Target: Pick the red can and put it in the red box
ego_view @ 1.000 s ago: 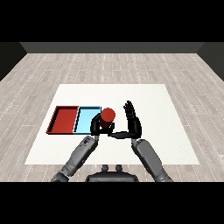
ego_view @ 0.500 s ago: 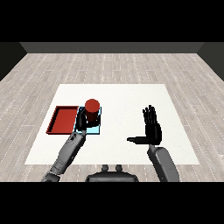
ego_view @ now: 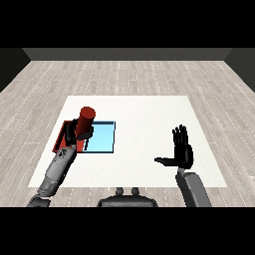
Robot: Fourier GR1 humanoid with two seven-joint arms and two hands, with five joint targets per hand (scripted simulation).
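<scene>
At ten o'clock my left hand [ego_view: 74, 133], curled round the red can [ego_view: 86, 121], hovered over the red tray [ego_view: 61, 140], release remaining.

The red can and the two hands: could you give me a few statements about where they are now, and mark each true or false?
1. The left hand is curled round the red can. True.
2. The red can lies on its side. False: it is upright.
3. The right hand holds something. False: it is open and holds nothing.
4. The red tray lies left of the light blue tray. True.
</scene>
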